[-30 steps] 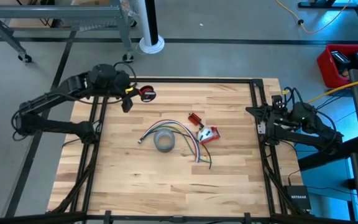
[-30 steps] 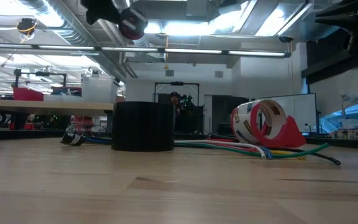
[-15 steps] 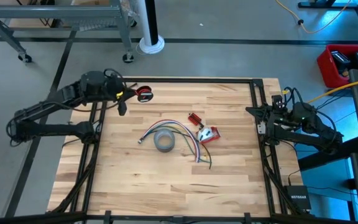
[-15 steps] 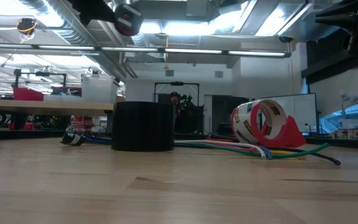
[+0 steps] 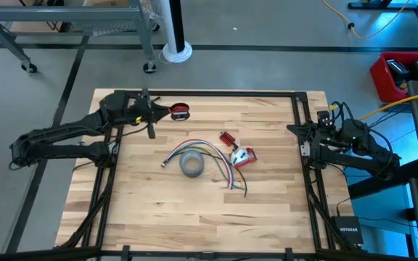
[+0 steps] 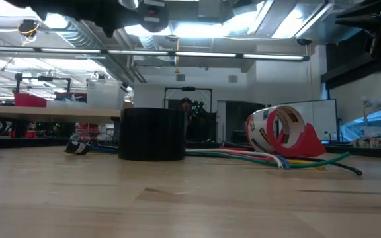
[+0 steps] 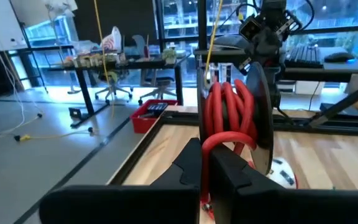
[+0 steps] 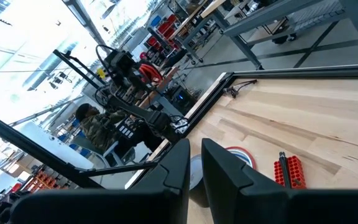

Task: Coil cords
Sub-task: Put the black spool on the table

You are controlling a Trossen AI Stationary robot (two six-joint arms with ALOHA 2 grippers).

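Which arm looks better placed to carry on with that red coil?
The left. Its tool is already shut on the red coil, raised over the table's far left corner. The right tool waits at the right edge, holding nothing, away from the loose wires.

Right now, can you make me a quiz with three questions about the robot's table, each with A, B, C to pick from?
1. Where is the grey tape roll?
A. near the middle of the table
B. on the floor
C. in the right pincer

2. What colour is the coiled cord in the left pincer?
A. blue
B. red
C. white

3. What is the left pincer doing?
A. hanging open
B. lying on the table
C. shut on the coiled cord

Answers:
1 A, the high view shows it mid-table.
2 B, the left wrist view shows red loops.
3 C, its fingers pinch a loop.
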